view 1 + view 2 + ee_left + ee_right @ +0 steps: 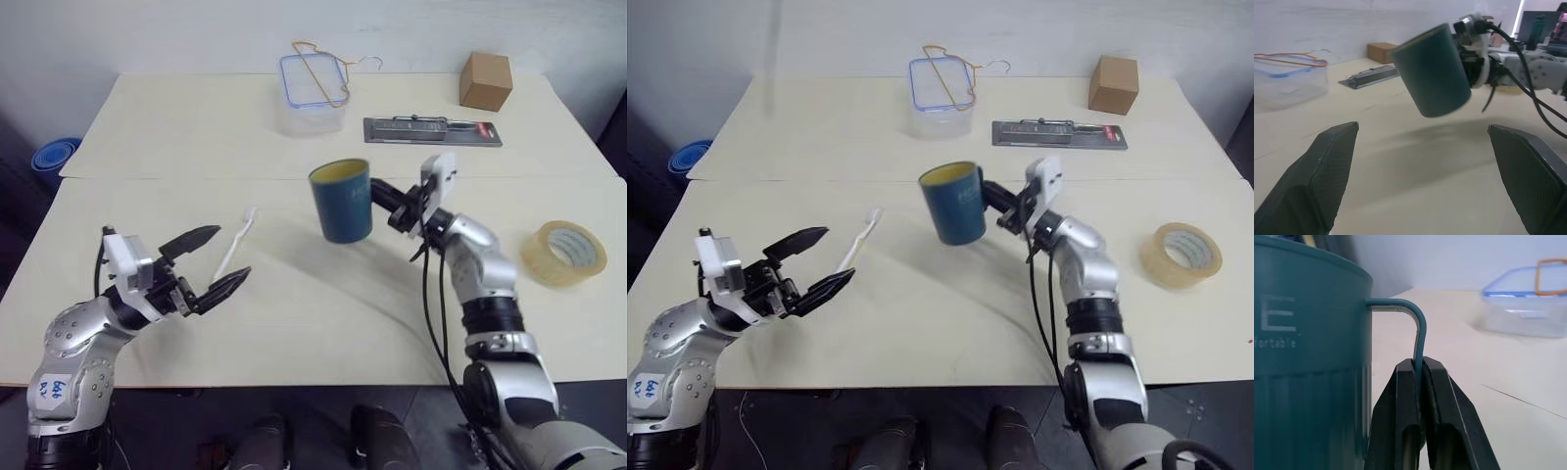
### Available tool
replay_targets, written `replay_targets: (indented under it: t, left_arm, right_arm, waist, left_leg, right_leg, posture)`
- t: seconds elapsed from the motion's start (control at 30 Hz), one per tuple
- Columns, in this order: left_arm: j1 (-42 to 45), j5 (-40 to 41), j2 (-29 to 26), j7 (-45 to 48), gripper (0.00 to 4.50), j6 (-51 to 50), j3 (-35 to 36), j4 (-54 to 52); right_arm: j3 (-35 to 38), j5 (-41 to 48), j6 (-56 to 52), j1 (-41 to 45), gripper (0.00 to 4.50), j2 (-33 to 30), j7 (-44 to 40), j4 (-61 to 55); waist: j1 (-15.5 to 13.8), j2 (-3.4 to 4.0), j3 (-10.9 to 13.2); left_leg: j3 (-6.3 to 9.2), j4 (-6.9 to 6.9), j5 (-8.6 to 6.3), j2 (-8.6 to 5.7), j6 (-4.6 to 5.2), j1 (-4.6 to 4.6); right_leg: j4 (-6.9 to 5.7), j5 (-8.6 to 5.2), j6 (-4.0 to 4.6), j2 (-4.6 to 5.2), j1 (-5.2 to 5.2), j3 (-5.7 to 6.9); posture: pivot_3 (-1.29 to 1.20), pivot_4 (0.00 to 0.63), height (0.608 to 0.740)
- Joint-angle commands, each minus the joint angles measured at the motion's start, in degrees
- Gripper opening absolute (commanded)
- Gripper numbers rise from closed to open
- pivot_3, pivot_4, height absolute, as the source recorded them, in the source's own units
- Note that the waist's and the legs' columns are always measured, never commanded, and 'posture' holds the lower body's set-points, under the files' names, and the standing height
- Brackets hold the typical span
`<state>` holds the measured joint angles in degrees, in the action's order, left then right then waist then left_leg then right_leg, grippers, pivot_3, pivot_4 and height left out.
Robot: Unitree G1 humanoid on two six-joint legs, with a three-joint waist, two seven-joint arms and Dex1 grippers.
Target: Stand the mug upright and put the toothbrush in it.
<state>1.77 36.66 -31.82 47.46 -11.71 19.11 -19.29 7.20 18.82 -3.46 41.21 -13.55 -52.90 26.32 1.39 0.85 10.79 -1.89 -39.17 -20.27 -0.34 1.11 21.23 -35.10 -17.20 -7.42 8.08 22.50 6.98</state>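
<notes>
— What's the right gripper [390, 206] doing?

— Its two black fingers [1400, 406] are pressed together on the thin loop handle of the mug [341, 200], pinching it. The mug hangs off the table [294, 323] in front of the fingertips, mouth up and slightly tilted, yellowish inside showing.

— And the left gripper [214, 262]?

— Spread wide, with nothing between its fingers. It hovers over the near part of the table, touching nothing.

— Where is the toothbrush [236, 245]?

— Flat on the table just beyond the left gripper's fingertips, lying between that gripper and the mug, well apart from the right gripper.

— Anything else near the tools?

— A tape roll [562, 253] lies to the right of the right arm; a clear container [312, 96] sits far beyond the mug.
</notes>
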Motion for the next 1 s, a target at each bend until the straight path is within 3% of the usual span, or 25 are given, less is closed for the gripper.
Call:
replay_targets:
  t: [0.03, 0.2, 0.3, 0.53, 0.67, 0.83, 1.0]
  left_arm:
    - [-0.7, -0.1, -0.5, -1.0, 4.5, 1.2, 2.2, -0.7]
    - [-1.5, -0.2, -0.8, -1.8, 4.5, 1.1, 3.6, -0.8]
    - [-2.0, -0.2, -0.9, -2.1, 4.5, 1.1, 4.3, -0.9]
    - [-4.8, 0.7, -2.0, -2.1, 4.5, -0.6, 6.0, -1.7]
    - [-9.6, 1.8, -3.4, -1.7, 4.5, -2.1, 9.9, -1.6]
    - [-15.2, 0.8, -4.6, -0.6, 4.5, -1.8, 15.7, 2.5]
    - [-21.8, -2.7, -9.8, -3.7, 4.5, -7.9, 22.8, 10.1]
  right_arm:
    - [-2.8, -4.3, 13.8, -2.4, 0.07, 1.9, 0.3, 1.9]
    - [-4.8, -5.0, 23.7, -3.3, 0.07, 2.3, -4.5, 9.6]
    - [-4.7, -5.6, 26.8, -2.4, 0.73, 1.3, -5.6, 12.9]
    - [-4.8, -4.7, 24.0, -2.4, 3.0, -4.5, -10.4, 10.4]
    - [-4.0, -2.6, 18.6, -6.5, 4.41, -11.7, -15.8, 4.3]
    - [-0.9, 5.4, 9.5, -13.1, 4.46, -18.8, -22.7, -4.3]
    - [6.3, 14.2, 11.8, -25.2, 4.46, -23.9, -30.4, -15.5]
  waist:
    - [0.1, 0.0, 0.0]
    - [0.4, 0.0, 0.0]
    - [0.3, 0.0, 0.0]
    - [0.3, 0.0, 0.0]
    - [0.1, -0.01, 0.0]
    - [0.0, -0.01, 0.0]
    - [-0.7, -0.05, 0.0]
  left_leg:
    - [0.02, 0.0, 0.0, 0.0, 0.0, -0.01]
    - [0.29, 0.03, 0.0, 0.04, 0.0, -0.11]
    - [0.31, 0.03, 0.0, 0.04, 0.0, -0.12]
    - [0.34, 0.02, 0.0, 0.04, 0.0, -0.11]
    - [0.37, 0.02, 0.0, 0.05, 0.0, -0.09]
    - [0.33, 0.02, -0.01, 0.05, 0.01, -0.1]
    - [0.29, 0.04, -0.04, 0.06, 0.04, -0.11]
  right_leg:
    - [0.0, 0.0, 0.0, 0.0, 0.0, -0.01]
    - [-0.01, 0.0, 0.0, -0.06, 0.01, -0.11]
    - [-0.01, 0.0, 0.0, -0.06, 0.0, -0.11]
    - [-0.01, 0.0, 0.0, -0.05, -0.01, -0.11]
    - [0.0, 0.0, 0.01, -0.03, -0.02, -0.11]
    - [0.04, 0.0, 0.01, -0.02, -0.05, -0.09]
    - [0.07, 0.0, 0.01, -0.03, -0.05, -0.09]
  posture:
    - [0.0, 0.15, 0.74]
    - [0.0, 0.15, 0.74]
    - [0.0, 0.15, 0.74]
    - [0.0, 0.15, 0.74]
    - [0.0, 0.15, 0.74]
    - [0.0, 0.15, 0.74]
    - [0.0, 0.15, 0.74]
